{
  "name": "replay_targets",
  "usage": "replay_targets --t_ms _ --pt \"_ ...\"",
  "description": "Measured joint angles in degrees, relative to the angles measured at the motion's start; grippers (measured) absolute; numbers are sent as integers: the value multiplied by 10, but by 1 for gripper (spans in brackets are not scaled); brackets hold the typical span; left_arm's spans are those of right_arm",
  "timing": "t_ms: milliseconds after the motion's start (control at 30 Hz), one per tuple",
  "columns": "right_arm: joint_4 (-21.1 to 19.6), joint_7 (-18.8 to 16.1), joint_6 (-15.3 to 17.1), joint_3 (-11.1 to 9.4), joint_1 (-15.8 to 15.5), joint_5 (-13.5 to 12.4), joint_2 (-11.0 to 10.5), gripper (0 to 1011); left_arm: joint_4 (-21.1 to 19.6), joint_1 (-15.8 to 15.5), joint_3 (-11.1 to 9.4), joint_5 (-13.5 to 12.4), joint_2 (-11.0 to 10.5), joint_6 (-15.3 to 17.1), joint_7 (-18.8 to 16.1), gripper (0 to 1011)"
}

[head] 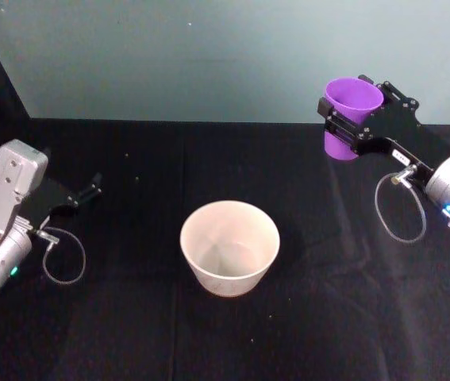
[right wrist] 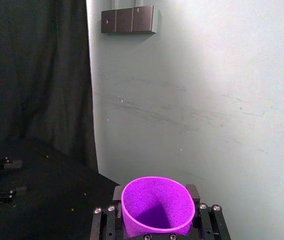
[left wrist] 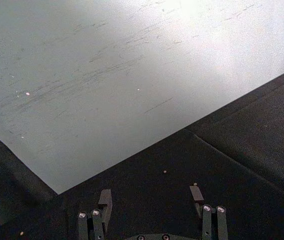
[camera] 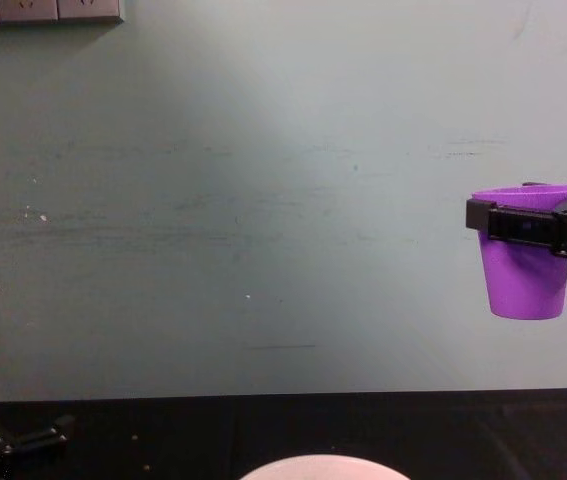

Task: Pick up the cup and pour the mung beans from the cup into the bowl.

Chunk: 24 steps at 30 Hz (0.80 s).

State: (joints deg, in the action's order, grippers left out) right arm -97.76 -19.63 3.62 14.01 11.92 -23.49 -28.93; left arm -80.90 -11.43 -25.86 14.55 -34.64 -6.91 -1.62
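Your left tool [head: 91, 189] sits low on the left side of the black-clothed table [head: 129, 333], fingers spread wide with nothing between them. The wide round pinkish-white bowl [head: 228, 279] stands upright mid-table, well apart from both tools. Your right tool [head: 355, 111] is up high at far right, clamped around the small bright purple plastic cup [head: 337, 144] just below its rim. The cup is upright, clear of the table, right of and behind the bowl.

Bowl [camera: 325, 468] cropped at chest view's btm edge
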Motion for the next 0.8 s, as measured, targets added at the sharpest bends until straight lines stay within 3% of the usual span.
replay_targets --t_ms 800 --pt "0 0 -2 0 0 1 0 756 0 0 0 0 0 0 0 1011"
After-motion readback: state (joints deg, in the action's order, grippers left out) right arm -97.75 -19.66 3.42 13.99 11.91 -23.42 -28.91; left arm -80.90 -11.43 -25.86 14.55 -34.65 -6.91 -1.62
